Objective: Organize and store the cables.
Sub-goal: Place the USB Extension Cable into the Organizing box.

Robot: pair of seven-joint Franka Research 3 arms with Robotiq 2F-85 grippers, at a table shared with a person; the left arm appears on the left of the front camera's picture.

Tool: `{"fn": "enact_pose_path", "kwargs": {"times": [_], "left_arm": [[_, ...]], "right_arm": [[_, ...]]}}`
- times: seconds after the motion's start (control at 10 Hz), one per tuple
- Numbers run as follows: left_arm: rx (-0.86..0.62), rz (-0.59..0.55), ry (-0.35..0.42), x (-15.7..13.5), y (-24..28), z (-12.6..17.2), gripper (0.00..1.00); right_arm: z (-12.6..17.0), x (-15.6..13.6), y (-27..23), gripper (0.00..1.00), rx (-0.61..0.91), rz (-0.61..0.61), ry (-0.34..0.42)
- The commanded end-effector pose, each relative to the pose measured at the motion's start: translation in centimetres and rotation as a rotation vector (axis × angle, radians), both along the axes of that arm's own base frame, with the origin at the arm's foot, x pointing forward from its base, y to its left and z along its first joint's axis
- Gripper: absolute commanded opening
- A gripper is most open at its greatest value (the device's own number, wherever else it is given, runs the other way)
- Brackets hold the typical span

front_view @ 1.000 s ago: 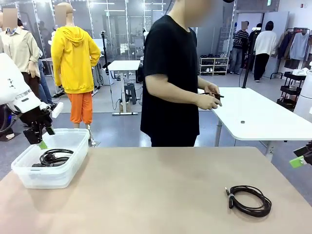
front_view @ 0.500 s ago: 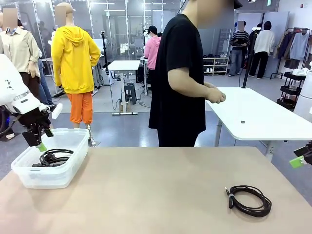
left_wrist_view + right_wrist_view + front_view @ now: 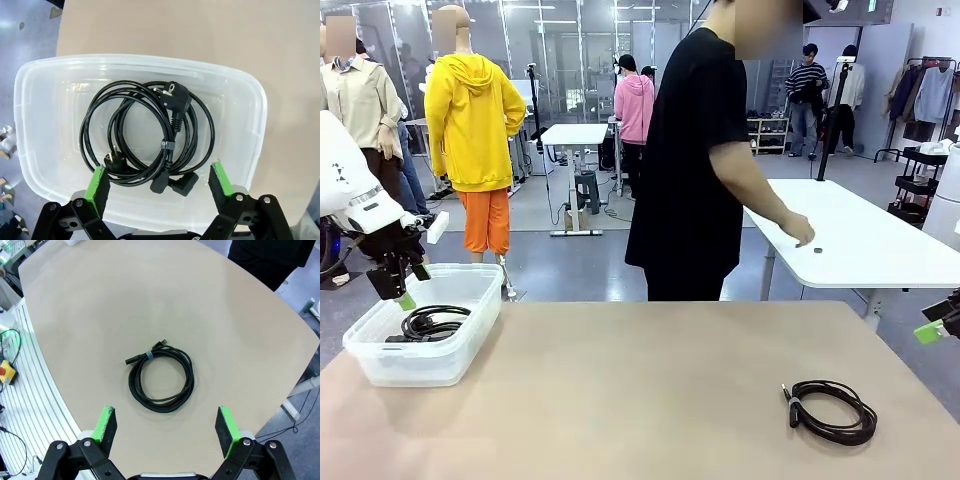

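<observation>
While one cable (image 3: 172, 102) sits binned below the left jaws, a second cable (image 3: 150, 356) waits below the right jaws; both gape empty.

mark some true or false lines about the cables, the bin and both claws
1. A coiled cable lies inside the clear bin. True.
2. The left claw is shut on that cable. False: it hangs open above the bin and holds nothing.
3. A second cable lies coiled on the tan table, on the robot's right side. True.
4. The right claw grips the second cable. False: it is open, up above the cable and apart from it.
5. The person's hand rests on the tan table. False: it reaches towards the white table behind.
</observation>
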State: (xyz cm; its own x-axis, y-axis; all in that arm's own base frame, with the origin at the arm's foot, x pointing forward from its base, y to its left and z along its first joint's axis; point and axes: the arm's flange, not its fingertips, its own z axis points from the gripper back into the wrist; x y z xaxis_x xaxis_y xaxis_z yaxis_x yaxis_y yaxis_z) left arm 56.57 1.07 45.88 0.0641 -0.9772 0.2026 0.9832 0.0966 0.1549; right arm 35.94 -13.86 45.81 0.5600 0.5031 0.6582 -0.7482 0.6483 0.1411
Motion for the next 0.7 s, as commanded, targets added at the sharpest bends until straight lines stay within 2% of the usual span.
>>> {"fn": "enact_pose_path", "kwargs": {"times": [0.0,0.5,0.6], "left_arm": [[0.003,-0.005,-0.005,0.3,0.2,0.1,1.0],[0.0,0.0,0.0,0.0,0.0,0.0,1.0],[0.05,0.036,0.038,-1.2,0.0,2.8,1.0]], "right_arm": [[0.1,0.1,0.1,1.0,0.017,-0.008,0.006],[0.0,0.0,0.0,1.0,0.0,0.0,0.0],[1.2,1.3,2.2,1.0,-0.011,-0.116,0.042]]}}
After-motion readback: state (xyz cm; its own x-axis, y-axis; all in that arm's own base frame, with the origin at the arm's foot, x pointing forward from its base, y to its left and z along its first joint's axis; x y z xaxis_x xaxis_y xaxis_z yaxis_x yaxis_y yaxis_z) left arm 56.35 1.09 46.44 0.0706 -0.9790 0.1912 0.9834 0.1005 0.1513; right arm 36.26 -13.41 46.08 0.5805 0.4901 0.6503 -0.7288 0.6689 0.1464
